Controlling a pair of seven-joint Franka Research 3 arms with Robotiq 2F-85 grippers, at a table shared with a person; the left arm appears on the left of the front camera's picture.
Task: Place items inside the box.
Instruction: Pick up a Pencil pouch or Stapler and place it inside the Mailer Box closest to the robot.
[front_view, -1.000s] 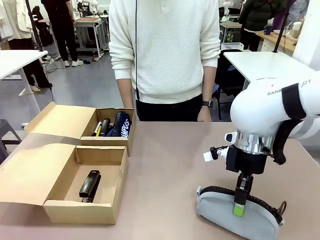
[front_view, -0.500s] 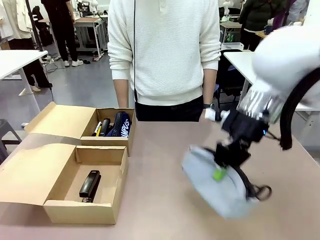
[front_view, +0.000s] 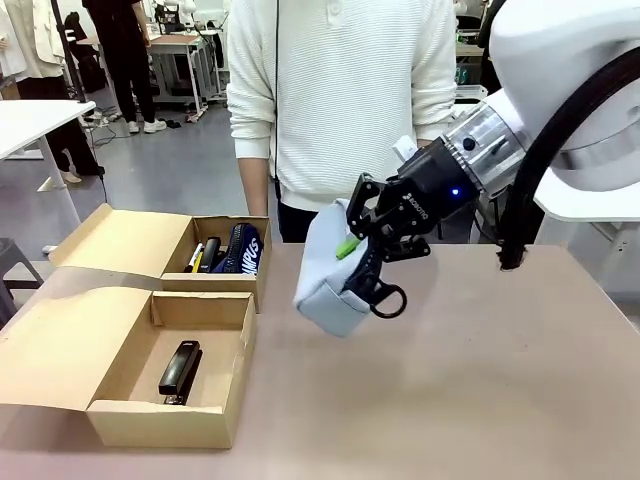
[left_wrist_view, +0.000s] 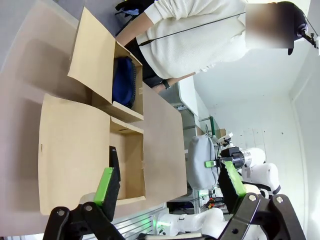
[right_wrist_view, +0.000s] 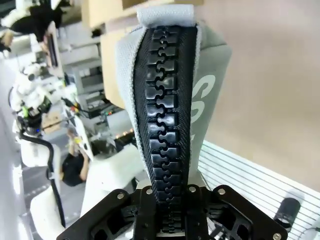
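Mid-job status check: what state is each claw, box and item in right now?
right claw: shut on the grey pencil case.
grey pencil case: zipped shut, lifted clear of the table.
left claw: open, holding nothing.
near box: open, black stapler lying inside.
far box: open, navy blue zip pouch inside.

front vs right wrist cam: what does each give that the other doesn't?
Front: black stapler lying in the near box, navy pouch in the far box, a person standing opposite, and the grey pencil case held off the table. Right wrist: zipper teeth up close, white lettering on the case's side. Both: right claw shut on the case.
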